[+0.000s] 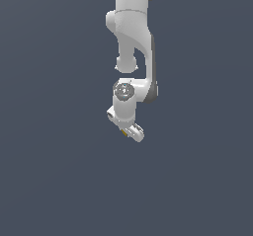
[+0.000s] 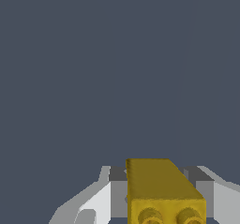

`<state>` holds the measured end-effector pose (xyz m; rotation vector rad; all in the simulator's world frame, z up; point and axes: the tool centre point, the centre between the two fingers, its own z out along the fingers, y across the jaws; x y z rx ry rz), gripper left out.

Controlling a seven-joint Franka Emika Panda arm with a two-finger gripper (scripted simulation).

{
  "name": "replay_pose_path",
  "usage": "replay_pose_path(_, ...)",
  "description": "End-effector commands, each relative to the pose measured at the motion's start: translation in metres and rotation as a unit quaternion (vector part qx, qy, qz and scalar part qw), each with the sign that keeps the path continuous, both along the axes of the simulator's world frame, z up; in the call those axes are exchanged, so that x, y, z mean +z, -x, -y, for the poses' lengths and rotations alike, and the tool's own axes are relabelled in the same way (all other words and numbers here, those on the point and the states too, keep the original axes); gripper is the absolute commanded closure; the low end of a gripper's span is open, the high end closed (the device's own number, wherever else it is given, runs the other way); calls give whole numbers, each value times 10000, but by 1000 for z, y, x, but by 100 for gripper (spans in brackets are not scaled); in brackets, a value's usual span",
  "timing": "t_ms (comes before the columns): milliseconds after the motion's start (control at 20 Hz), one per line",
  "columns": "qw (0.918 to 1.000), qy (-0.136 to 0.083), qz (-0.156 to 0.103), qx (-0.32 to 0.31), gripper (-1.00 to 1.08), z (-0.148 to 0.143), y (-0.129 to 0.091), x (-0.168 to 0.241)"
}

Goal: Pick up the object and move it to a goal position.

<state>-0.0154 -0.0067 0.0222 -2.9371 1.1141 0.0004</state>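
Cube (image 2: 161,190): a small yellow-gold block, seated between the two fingers (image 2: 96,202) of the pincer (image 2: 161,204), which flank it close on either side and appear clamped on its flanks. In the wrist view it looks longer than a true cube, with two round studs on its near face, rather like a toy brick. In the exterior view only a sliver of yellow (image 1: 123,131) shows beside the white pincer (image 1: 132,131) at the end of the arm (image 1: 132,37), which reaches down from the upper edge of the frame.

By the look of it the piece is rigid and light, with flat, smooth sides. That suits a pinch across two opposite flat faces, which is where the fingers sit now. Being so small next to the pincer, it leaves little margin; I would judge a slip or a twist in the grip the main risk, particularly under a quick swing.

Around it nothing else shows: both views give a plain dark grey ground, and I cannot tell whether the cube rests on it or hangs above it. No goal marker is visible, and nothing stands in the way.
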Motion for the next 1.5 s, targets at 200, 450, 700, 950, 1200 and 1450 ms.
replay_pose_path(200,10000,0,1,1,108,3,-2,1)
replay_pose_path(450,10000,0,1,1,108,24,-11,6)
replay_pose_path(700,10000,0,1,1,108,57,-27,15)
replay_pose_path(950,10000,3,0,2,108,98,-46,25)
replay_pose_path(1200,10000,3,0,2,108,140,-67,36)
replay_pose_path(1450,10000,3,0,2,108,174,-85,45)
